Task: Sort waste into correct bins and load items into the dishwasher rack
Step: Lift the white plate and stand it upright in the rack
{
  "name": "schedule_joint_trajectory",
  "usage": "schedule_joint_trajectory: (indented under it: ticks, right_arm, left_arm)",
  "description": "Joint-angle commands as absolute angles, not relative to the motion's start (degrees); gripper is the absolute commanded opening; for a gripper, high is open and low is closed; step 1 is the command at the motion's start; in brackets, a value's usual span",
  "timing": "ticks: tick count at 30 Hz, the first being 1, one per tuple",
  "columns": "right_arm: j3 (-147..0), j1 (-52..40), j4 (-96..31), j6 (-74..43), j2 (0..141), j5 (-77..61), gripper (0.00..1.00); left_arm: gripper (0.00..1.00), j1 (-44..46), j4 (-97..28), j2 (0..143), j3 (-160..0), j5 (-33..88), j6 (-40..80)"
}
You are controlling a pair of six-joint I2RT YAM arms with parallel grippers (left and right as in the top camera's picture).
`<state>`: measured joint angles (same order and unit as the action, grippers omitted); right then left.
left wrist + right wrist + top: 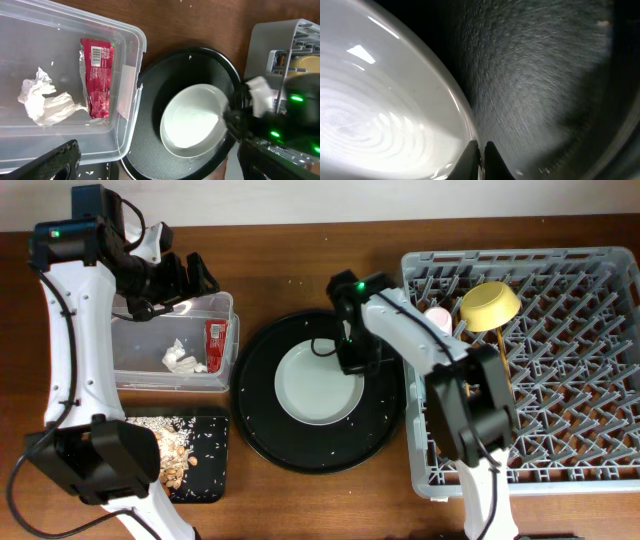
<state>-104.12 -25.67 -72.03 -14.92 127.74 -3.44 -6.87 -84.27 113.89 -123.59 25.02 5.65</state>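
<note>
The right gripper is pinched almost shut on the rim of the pale grey-blue plate. In the right wrist view the thin edge runs straight in between the two fingertips, one on the plate's inner side and one outside it. From overhead, that grip sits at about 2 o'clock on the plate. The plate lies inside the round black tray, near the tray's middle.

The left gripper hangs spread open and empty over the 12 o'clock edge of the clear tub. The tub holds the red wrapper and the crumpled tissue. At 3 o'clock from the tray stands the rack, which carries the yellow bowl.
</note>
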Motion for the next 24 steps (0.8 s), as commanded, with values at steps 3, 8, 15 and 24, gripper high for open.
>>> schedule_joint_trajectory:
  ticks: [3, 8, 15, 24]
  right_arm:
    - [-106.9, -22.4, -77.5, -10.3, 106.5, 12.0, 0.04]
    - [-106.9, -17.3, -81.4, -10.3, 95.9, 39.9, 0.04]
    - [-106.3, -4.7, -82.8, -10.3, 95.2, 63.7, 0.04]
    - [-105.8, 5.7, -73.0, -8.8, 99.0, 60.9, 0.04]
  left_arm:
    - [1.00, -7.0, -84.3, 113.5, -123.7, 25.0, 5.6]
    - [1.00, -7.0, -84.3, 113.5, -123.7, 25.0, 5.6]
    - [1.00, -7.0, -84.3, 113.5, -123.7, 25.0, 5.6]
    - [1.00, -7.0, -84.3, 113.5, -123.7, 25.0, 5.6]
